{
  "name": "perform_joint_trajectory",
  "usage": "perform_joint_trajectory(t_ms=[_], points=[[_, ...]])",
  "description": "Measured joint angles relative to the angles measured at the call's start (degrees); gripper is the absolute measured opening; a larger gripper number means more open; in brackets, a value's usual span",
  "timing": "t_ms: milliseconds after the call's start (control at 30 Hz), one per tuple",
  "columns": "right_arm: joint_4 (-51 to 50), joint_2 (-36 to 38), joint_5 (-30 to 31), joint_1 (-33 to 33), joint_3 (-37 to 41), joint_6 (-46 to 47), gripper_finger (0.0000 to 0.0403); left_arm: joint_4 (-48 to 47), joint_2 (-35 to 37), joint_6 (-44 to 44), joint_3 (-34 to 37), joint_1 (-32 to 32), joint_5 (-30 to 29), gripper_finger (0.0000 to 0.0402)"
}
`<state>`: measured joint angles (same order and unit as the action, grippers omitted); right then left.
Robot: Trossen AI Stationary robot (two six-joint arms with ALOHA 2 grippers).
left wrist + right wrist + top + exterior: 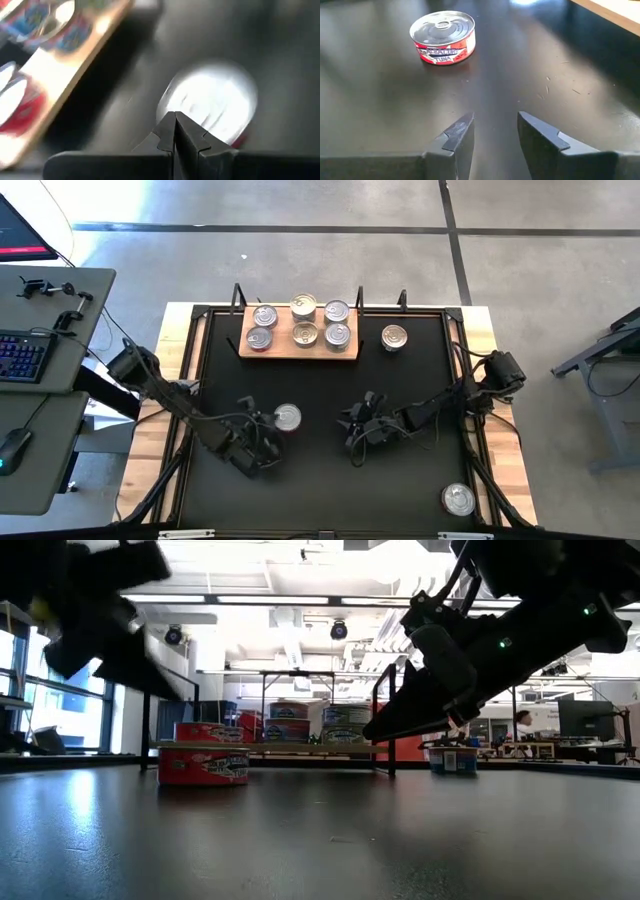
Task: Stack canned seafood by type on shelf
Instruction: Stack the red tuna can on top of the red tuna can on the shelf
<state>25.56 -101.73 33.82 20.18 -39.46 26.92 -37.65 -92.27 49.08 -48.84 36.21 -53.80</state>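
High view: wooden shelf (300, 352) sits at the far middle of the black table (320, 480). Six tins on it in two rows of three; gold-topped tin (303, 306) at the middle of the far row, another gold top (305, 334) just nearer. One gold-topped loose tin (395, 337) stands on the table just right of the shelf. Red-sided tin (287, 418) lies mid-table, with the left gripper (262, 428) right beside it. Right gripper (352, 425) is near centre, pointing toward that tin, apart from it. A silver-topped tin (458, 499) sits at the near right corner.

Low view: red tin (204, 766) stands on the table in front of the shelf (270, 746), with stacked cans behind. Right gripper (385, 728) hangs above the table surface, holding nothing.

Left wrist view: left gripper (175, 131) is clenched, fingertips pressed together, empty, over the near edge of the bright tin lid (212, 102). Shelf edge (75, 65) is beside it.

Right wrist view: right gripper (495, 132) has its fingers parted, nothing between them. Red tuna tin (443, 37) is upright ahead, well apart.
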Motion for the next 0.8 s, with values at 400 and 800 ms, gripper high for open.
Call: perform_joint_trajectory(t_ms=[400, 800], points=[[-0.1, 0.0, 0.1, -0.3, 0.0, -0.4, 0.0140, 45.0, -3.5, -32.7, 8.6, -4.0, 4.4, 0.0132], [-0.6, 0.0, 0.2, -0.4, 0.0, 0.0, 0.0140, 28.5, -16.2, -33.7, -2.1, -5.8, 3.9, 0.0138]])
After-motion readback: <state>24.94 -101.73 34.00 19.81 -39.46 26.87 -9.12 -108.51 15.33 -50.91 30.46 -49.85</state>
